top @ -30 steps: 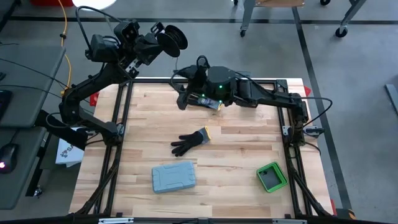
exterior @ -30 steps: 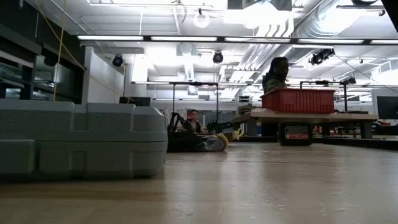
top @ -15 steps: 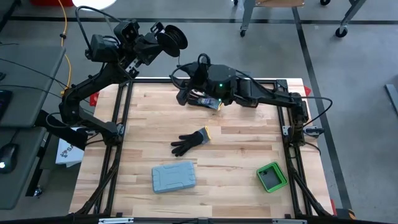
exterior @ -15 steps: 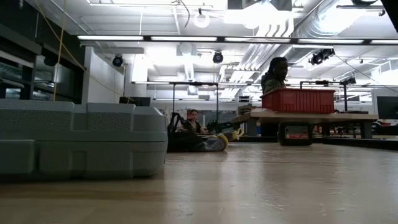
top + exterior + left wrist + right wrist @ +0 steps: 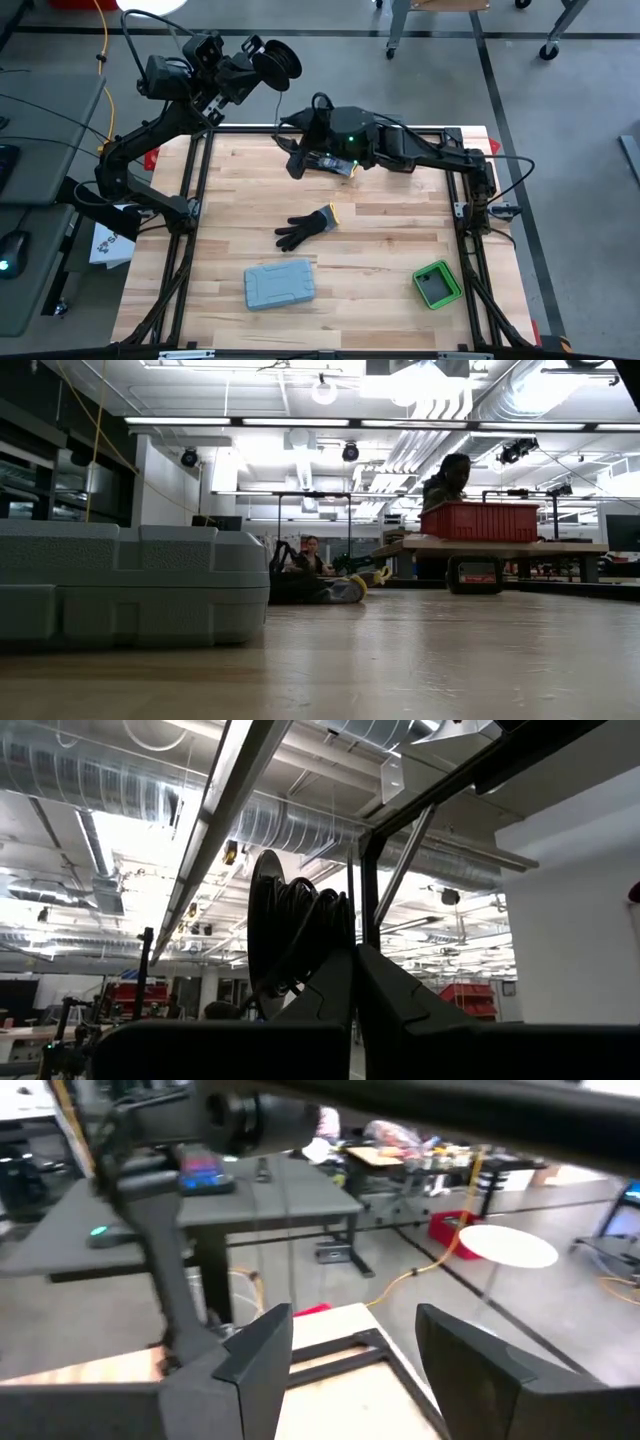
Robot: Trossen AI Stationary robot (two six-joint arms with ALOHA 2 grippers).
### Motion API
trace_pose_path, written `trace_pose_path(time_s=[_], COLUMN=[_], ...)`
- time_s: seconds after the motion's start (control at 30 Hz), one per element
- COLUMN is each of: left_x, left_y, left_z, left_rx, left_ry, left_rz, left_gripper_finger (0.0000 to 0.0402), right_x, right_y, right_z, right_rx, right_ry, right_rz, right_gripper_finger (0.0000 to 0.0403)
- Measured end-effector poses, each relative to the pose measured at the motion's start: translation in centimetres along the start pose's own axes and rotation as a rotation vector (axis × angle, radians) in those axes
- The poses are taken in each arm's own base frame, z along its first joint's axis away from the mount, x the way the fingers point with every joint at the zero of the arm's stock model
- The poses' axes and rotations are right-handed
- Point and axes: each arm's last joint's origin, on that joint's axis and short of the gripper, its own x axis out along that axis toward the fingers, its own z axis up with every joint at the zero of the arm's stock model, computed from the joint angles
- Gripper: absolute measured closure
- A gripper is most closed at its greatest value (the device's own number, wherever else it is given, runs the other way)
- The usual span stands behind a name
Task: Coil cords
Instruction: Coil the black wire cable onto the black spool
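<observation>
While the left gripper (image 5: 268,58) hangs raised beyond the worktop's (image 5: 400,230) far left corner, its fingers (image 5: 330,995) are pinched together on the rim of a black spool of cord standing on edge between them. Over the far edge of the worktop the right gripper (image 5: 293,160) has its fingers (image 5: 255,1355) half open with nothing between them. Nearer the worktop's middle lies a black glove (image 5: 306,227); a grey case (image 5: 279,284) and a green box (image 5: 436,283) sit toward the near edge.
</observation>
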Motion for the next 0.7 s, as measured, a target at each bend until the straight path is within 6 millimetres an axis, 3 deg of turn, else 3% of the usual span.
trace_pose_path(time_s=[0.27,0.47,0.7], left_x=[0.00,0.00,0.00], left_y=[0.00,0.02,0.03], left_z=[0.00,-0.02,-0.03], left_rx=[0.000,-0.001,-0.001], left_ry=[0.000,0.001,0.001], left_rz=[0.000,0.002,0.002], left_gripper_finger=[0.0401,0.0401,0.0400], right_x=[-0.02,-0.03,0.04], right_y=[-0.01,0.22,-0.16], right_z=[0.18,0.45,0.58], right_rx=[-0.014,0.017,-0.011], right_ry=[-0.018,-0.045,-0.058], right_rz=[-0.021,0.068,0.000], right_gripper_finger=[0.0197,0.0197,0.0197])
